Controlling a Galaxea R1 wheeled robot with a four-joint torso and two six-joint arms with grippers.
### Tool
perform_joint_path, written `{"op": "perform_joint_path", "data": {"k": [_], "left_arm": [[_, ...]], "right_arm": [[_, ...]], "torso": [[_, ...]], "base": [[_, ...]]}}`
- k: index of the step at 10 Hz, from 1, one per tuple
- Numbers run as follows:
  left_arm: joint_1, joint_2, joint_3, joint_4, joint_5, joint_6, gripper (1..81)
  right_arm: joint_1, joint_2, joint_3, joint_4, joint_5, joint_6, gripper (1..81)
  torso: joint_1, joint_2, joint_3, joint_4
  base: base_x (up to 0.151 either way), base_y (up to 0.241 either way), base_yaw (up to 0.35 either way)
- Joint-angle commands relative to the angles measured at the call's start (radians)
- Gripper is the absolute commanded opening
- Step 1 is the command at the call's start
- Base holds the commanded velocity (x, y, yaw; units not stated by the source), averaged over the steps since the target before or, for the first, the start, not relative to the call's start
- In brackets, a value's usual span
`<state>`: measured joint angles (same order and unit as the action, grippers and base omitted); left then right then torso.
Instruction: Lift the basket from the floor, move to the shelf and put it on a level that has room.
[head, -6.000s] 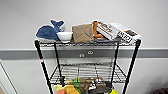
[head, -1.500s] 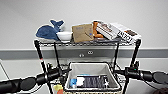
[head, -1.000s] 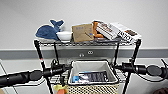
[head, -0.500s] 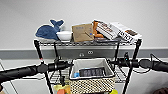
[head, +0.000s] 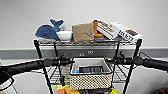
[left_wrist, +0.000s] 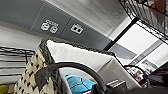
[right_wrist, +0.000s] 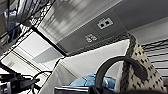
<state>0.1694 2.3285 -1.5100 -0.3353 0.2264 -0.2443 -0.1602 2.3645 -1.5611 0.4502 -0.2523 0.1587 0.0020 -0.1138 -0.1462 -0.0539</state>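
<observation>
The beige woven basket (head: 90, 81) with its pale lining hangs between my two arms, inside the front posts of the black wire shelf (head: 40, 57). It sits at the level (head: 53, 75) second from the top; I cannot tell whether it touches the wire grid. My left gripper (head: 67, 61) is at its left end and my right gripper (head: 115, 60) at its right end, each shut on a dark loop handle (left_wrist: 75, 66) (right_wrist: 112, 61). The wrist views show the basket's lining (left_wrist: 75, 55) (right_wrist: 87, 65) close up. A dark flat item and something blue lie inside.
The top tier carries a blue whale plush (head: 48, 31), a white bowl (head: 64, 35), a brown box (head: 82, 32) and flat boxes (head: 120, 30). Wall sockets (head: 86, 53) sit on the grey band behind. Yellow and orange things (head: 67, 90) lie on a lower tier.
Six seconds ago no arms or basket showed. Over the last 1.5 s both arms rose and carried the basket forward, in between the rack's posts.
</observation>
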Motion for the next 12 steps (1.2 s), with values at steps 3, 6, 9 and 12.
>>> {"op": "perform_joint_path", "data": {"k": [3, 6, 9, 12], "left_arm": [[-0.247, 0.129, -0.159, 0.010, 0.047, -0.001, 1.0], [-0.247, 0.183, -0.257, 0.007, 0.054, -0.001, 1.0], [-0.247, 0.230, -0.352, 0.009, 0.080, -0.001, 1.0], [-0.247, 0.256, -0.410, 0.015, 0.080, -0.001, 1.0]], "right_arm": [[0.202, 0.101, -0.160, -0.016, -0.008, -0.001, 1.0], [0.205, 0.132, -0.238, -0.039, -0.016, -0.001, 1.0], [0.242, 0.182, -0.327, -0.044, -0.059, -0.001, 1.0], [0.245, 0.221, -0.396, -0.045, -0.061, -0.002, 1.0]], "torso": [[0.000, 0.000, 0.000, 0.000], [0.000, 0.001, -0.001, 0.000], [0.001, 0.001, -0.002, 0.000], [0.001, 0.001, -0.002, 0.000]], "base": [[0.000, 0.000, 0.000], [0.000, 0.000, 0.000], [0.000, 0.000, 0.000], [0.000, 0.000, 0.000]]}}
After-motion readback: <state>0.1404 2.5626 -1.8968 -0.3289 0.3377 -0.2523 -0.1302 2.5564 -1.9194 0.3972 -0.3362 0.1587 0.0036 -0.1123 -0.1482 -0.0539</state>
